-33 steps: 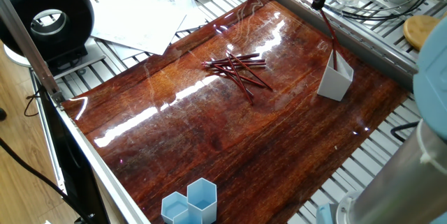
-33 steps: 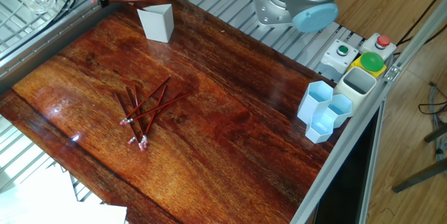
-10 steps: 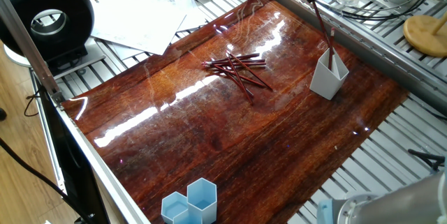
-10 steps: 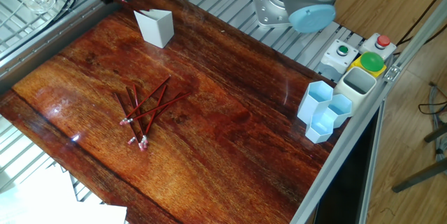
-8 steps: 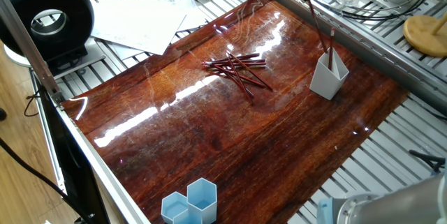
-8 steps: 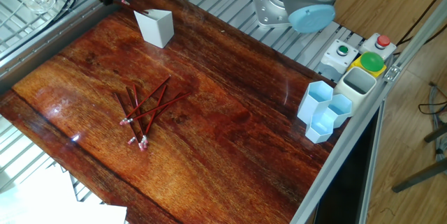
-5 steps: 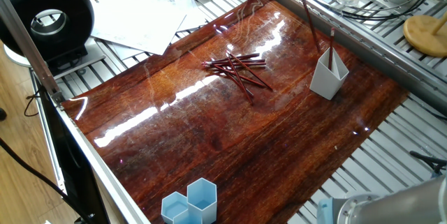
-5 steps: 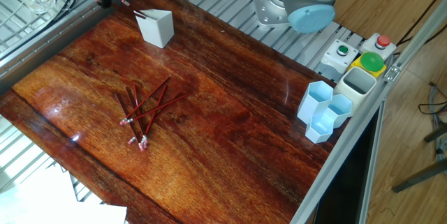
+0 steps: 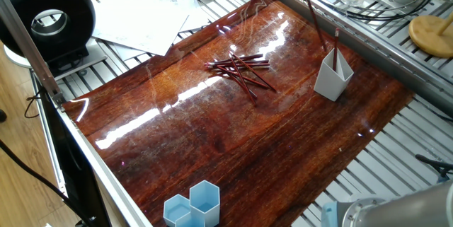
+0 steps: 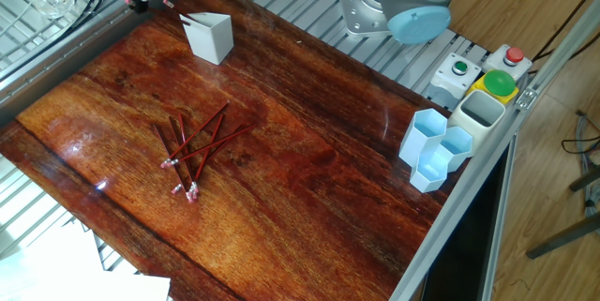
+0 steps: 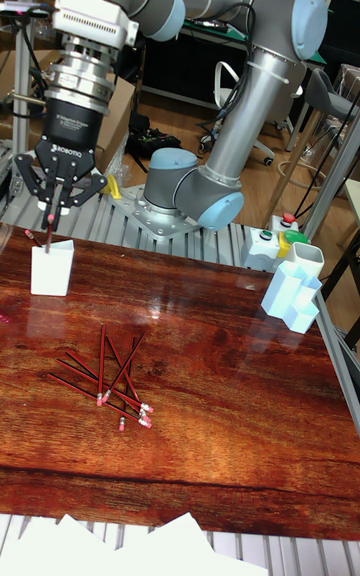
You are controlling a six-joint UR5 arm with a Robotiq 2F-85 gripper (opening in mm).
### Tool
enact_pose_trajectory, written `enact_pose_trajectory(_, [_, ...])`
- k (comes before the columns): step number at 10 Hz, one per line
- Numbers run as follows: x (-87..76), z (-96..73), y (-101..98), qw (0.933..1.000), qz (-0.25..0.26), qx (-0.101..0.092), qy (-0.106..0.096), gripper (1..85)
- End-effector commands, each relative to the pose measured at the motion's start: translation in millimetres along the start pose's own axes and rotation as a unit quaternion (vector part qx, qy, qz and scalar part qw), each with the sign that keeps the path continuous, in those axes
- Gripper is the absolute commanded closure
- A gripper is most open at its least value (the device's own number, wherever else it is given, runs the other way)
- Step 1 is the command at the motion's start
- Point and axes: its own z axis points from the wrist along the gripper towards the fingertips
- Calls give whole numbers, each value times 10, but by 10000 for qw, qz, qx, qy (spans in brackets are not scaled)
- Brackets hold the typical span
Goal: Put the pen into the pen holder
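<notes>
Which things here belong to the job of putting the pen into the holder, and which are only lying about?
Belong to the job:
- pen held in the gripper
- white pen holder
- pile of loose pens

Lying about:
- light blue hexagonal cups
- papers
- button box

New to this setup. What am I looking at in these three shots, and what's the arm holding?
It is one robot arm at a wooden table, filmed by three fixed cameras: two looking down from opposite sides, one tall view facing the arm. Its end effector is shut on a red pen, held over the pen holder, a white cup that already has a pen standing in it. The held pen's lower end is near the rim; whether it is inside is unclear. A pile of pens lies mid-table. Light blue hexagonal cups stand at one edge.
</notes>
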Motion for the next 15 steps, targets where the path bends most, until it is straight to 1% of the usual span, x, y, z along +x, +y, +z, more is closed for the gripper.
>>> enact_pose_trajectory(1, [-31, -21, -36, 9997, -244, -20, -5, 847])
enact_pose_trajectory(3, [64, -25, 57, 9978, -603, -210, 166, 847])
enact_pose_trajectory(4, [50, -27, 96, 9970, -705, -285, 130, 847])
enact_pose_trajectory(5, [17, -33, 191, 9954, -838, -464, 49, 847])
enact_pose_trajectory(6, [6, -36, 223, 9943, -930, -523, 18, 847])
enact_pose_trajectory(7, [-3, -37, 240, 9936, -982, -554, -6, 847])
enact_pose_trajectory(8, [-18, -36, 224, 9939, -971, -520, -30, 847])
enact_pose_trajectory(9, [1, -33, 200, 9940, -980, -479, 9, 847])
enact_pose_trajectory(10, [45, -34, 198, 9947, -905, -481, 98, 847])
enact_pose_trajectory(11, [98, -109, 178, 9954, -823, -446, 186, 847])
enact_pose_trajectory(12, [153, -262, 217, 9962, -670, -508, 235, 847])
enact_pose_trajectory(13, [185, -412, 241, 9967, -594, -514, 198, 847])
enact_pose_trajectory(14, [190, -495, 250, 9970, -554, -516, 129, 847])
enact_pose_trajectory(15, [132, -537, 275, 9967, -548, -601, -41, 847])
